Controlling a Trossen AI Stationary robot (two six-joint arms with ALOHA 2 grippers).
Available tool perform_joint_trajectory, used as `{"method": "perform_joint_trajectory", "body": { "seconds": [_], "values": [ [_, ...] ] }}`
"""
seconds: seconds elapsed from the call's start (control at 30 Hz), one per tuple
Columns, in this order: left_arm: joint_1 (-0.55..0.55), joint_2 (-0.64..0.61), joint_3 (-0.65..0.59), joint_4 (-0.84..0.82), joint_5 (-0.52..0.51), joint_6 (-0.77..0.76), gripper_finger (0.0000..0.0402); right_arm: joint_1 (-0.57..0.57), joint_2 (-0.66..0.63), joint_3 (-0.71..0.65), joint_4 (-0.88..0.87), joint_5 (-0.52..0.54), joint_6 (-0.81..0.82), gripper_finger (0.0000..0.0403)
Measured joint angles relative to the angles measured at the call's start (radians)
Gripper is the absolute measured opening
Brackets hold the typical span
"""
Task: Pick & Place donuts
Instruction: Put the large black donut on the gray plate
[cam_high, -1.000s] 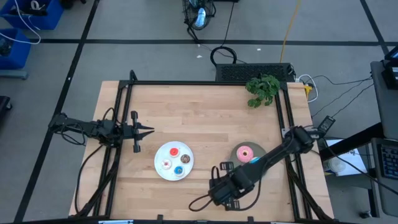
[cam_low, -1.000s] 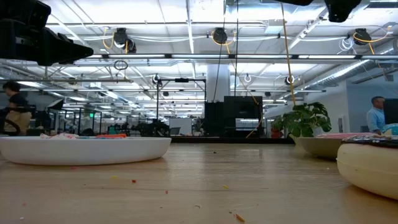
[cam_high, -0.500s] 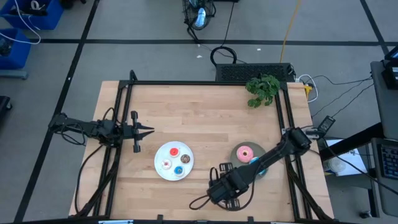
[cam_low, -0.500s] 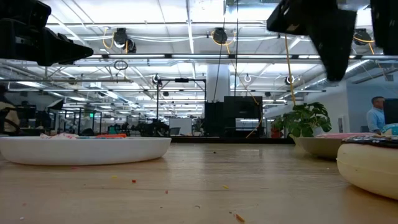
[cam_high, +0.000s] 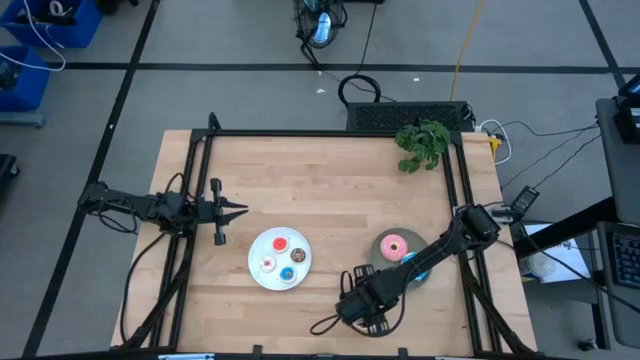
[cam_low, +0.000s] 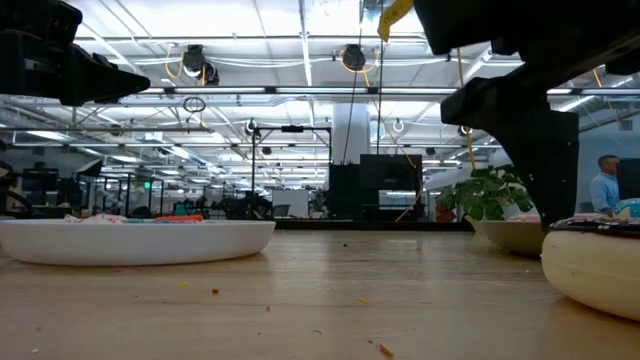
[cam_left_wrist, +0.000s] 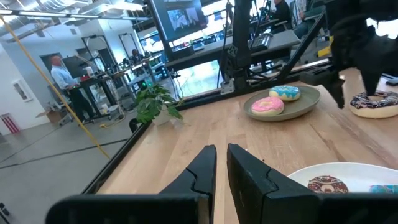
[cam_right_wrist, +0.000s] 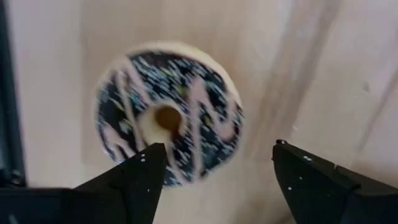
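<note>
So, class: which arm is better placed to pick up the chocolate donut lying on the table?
Right. The right gripper hangs open directly above the chocolate donut, while the left gripper waits across the table.

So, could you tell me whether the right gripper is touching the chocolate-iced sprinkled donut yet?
Apart. In the right wrist view the right gripper hangs with open jaws above the chocolate-iced sprinkled donut, though its left fingertip overlaps the donut's edge in the picture.

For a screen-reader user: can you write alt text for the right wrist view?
The right claw, fingers spread wide, hangs directly above a chocolate donut with sprinkles lying flat on the bare wooden table. The fingers do not touch it.
</note>
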Motion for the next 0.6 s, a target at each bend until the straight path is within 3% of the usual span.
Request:
{"method": "perform_joint_trajectory", "body": {
  "seconds": [0.6],
  "values": [
    [0.0, 0.0, 0.0, 0.0, 0.0, 0.0, 0.0047, -0.011, -0.001, -0.022, 0.106, 0.052, -0.045, 0.0255]
  ]
}}
